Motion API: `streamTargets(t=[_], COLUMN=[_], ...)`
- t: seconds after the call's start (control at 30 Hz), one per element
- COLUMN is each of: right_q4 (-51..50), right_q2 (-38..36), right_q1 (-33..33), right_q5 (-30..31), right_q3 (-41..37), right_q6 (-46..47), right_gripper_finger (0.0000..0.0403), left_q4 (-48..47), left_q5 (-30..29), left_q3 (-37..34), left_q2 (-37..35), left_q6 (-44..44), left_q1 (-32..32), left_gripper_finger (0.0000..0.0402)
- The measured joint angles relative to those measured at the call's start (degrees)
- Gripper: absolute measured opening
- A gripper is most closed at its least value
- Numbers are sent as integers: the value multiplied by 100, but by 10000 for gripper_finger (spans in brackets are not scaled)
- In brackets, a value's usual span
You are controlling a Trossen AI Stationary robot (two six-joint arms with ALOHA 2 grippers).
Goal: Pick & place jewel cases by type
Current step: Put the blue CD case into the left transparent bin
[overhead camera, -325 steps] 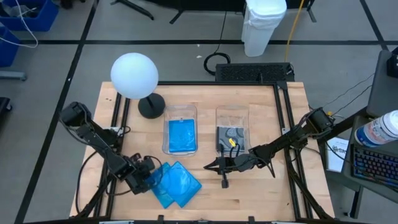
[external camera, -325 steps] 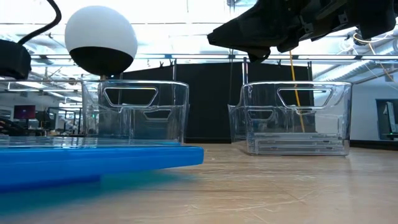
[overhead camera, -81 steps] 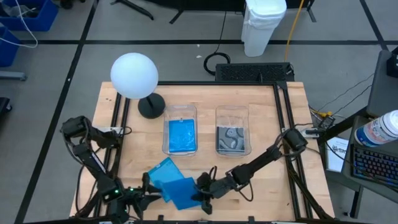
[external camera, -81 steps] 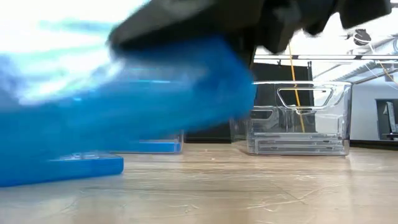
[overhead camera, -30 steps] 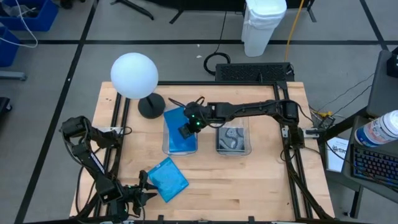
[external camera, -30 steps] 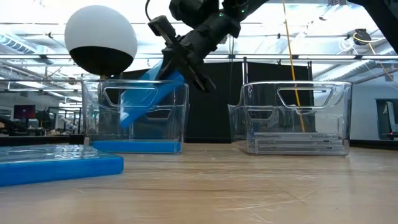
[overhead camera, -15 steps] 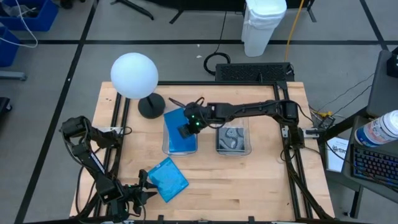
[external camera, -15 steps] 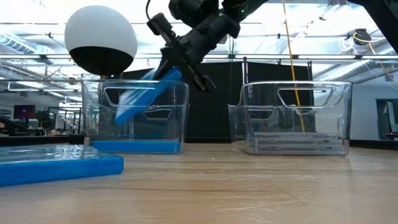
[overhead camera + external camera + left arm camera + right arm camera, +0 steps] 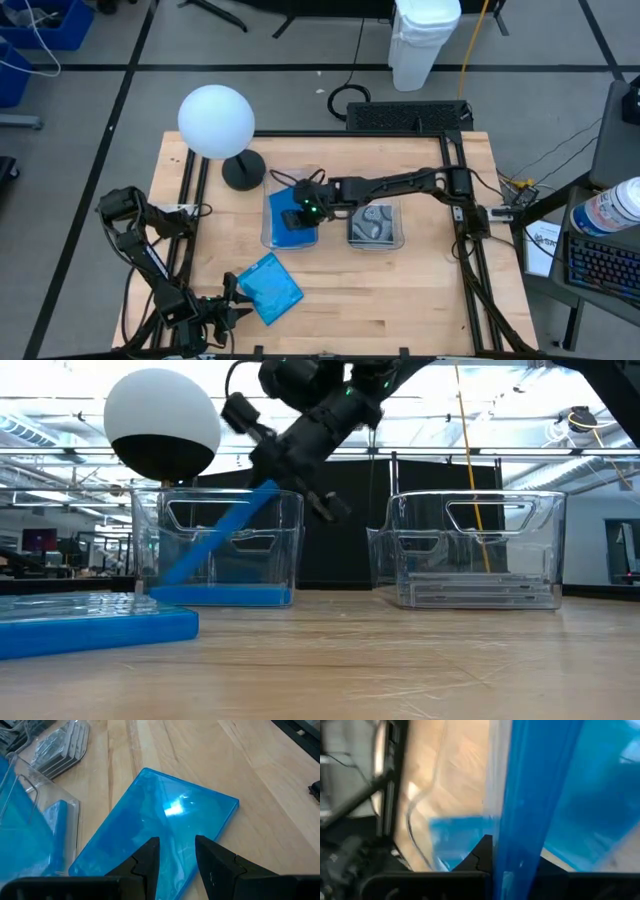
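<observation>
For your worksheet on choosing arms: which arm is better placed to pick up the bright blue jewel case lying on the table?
Left. The left gripper hovers right beside that bright blue jewel case, while the right gripper is busy over the left clear bin.

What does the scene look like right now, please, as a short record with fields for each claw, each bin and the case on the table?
right claw: over the left bin, shut on a tilted blue jewel case, lower end inside the bin
left claw: low at the table's near edge, open, beside the loose blue case, holding nothing
left bin: clear, blue cases flat on its floor
right bin: clear, stacked cases with grey-black inserts
loose blue case: flat on the wooden table, in front of the bins
</observation>
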Motion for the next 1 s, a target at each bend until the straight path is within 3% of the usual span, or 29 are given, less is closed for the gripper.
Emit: streamTargets(t=[0.27,0.7,1.0], right_q4=[290,369,327], right_q2=[186,184,118], right_q1=[-28,-26,-26], right_q5=[-146,-117,-135], right_q3=[2,4,7], right_q6=[104,43,-35], right_gripper_finger=[13,106,134], left_q4=[17,50,52], left_q5=[4,9,15], left_q3=[0,1,0], left_q2=[0,0,0], left_q6=[27,-21,-27], left_q1=[4,0,0], left_gripper_finger=[131,131,131])
